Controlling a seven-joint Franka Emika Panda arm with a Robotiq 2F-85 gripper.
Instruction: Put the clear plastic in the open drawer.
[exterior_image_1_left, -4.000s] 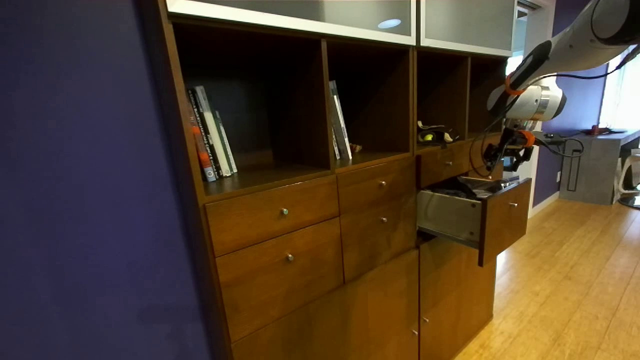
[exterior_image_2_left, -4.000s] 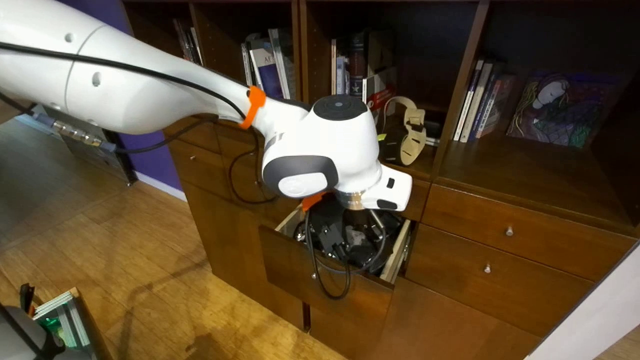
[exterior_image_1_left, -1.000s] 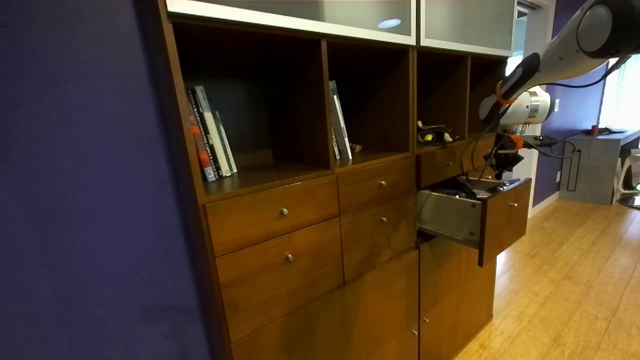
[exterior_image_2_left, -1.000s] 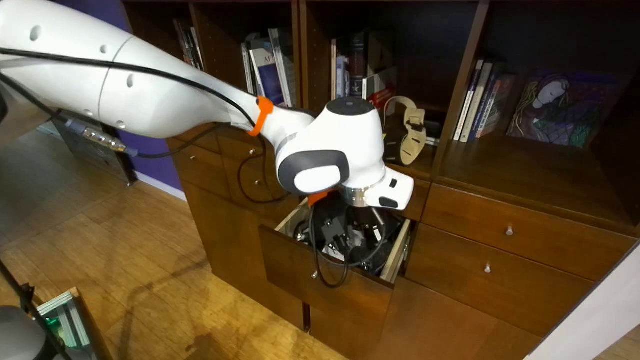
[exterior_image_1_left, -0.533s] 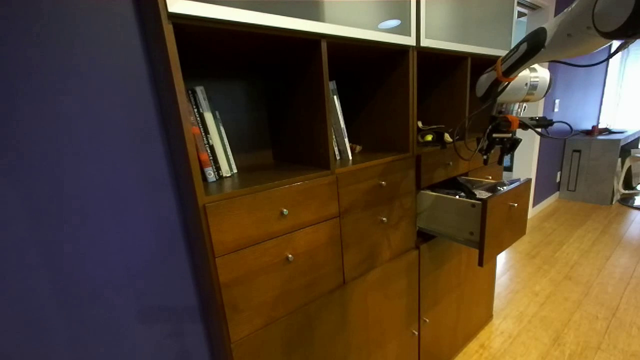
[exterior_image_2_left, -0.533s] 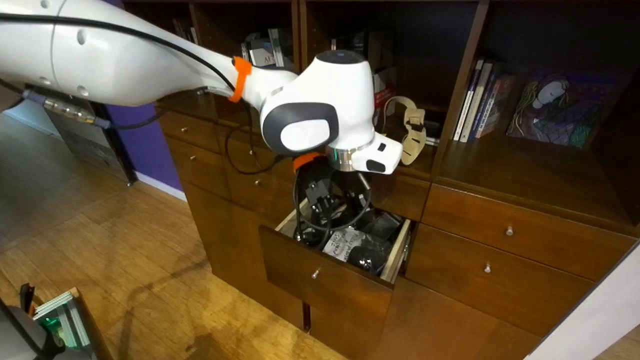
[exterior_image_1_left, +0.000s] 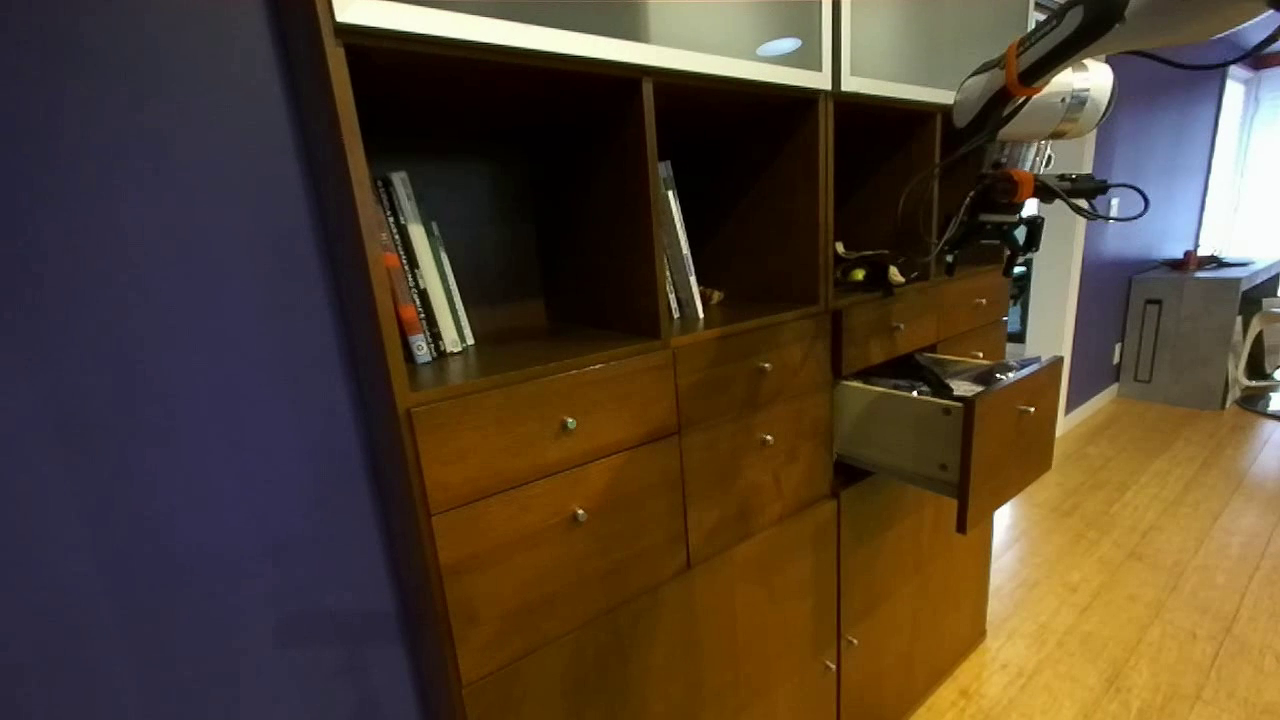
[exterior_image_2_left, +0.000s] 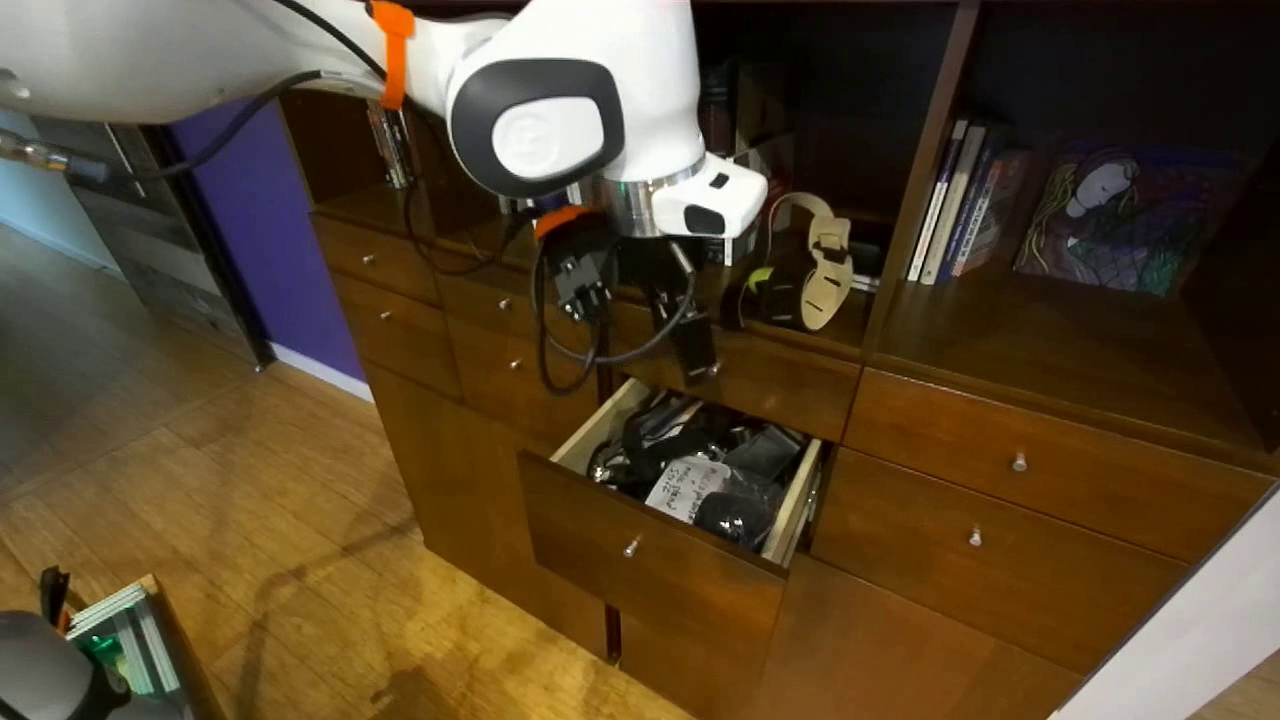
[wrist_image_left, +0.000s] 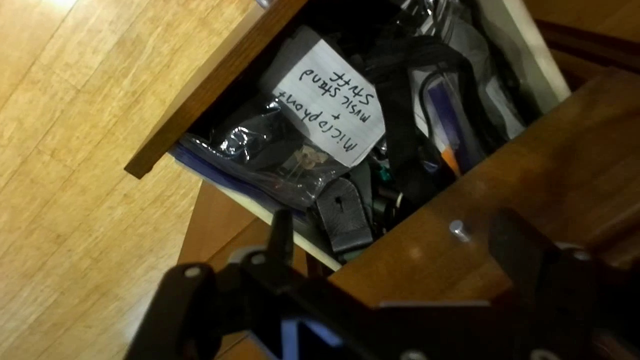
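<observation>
The gripper (wrist_image_left: 392, 225) hangs above the open drawer (exterior_image_2_left: 660, 575), apart from it, its jaws spread wide and holding nothing. From the left in an exterior view, a wood-edged box (exterior_image_2_left: 185, 650) with something green (exterior_image_2_left: 105, 650) in it shows at the lower corner, the wooden floor (exterior_image_2_left: 330, 600) beyond it; then come a purple wall (exterior_image_2_left: 262, 220) and, below the robot's white arm (exterior_image_2_left: 150, 60), a group of closed drawers (exterior_image_2_left: 400, 345). Inside the open drawer, black straps (exterior_image_2_left: 640, 450) lie among other dark things, and to their right, in the corner by the drawer's front, sits a clear plastic bag (exterior_image_2_left: 750, 500). The wrist view shows a white label (wrist_image_left: 325, 100) with it, handwritten "Microphone + music stand stuff", though whether it lies inside or on the bag cannot be told; a dark leather strap end (wrist_image_left: 345, 215) is just beside. Farther right, on the shelving (exterior_image_2_left: 1060, 350) above, rests a tan slotted strap (exterior_image_2_left: 830, 290); then leaning books (exterior_image_2_left: 955, 205) and a picture (exterior_image_2_left: 1130, 220) of a long-haired figure, both over more closed drawers (exterior_image_2_left: 1090, 500) with metal knobs (exterior_image_2_left: 1019, 462).
</observation>
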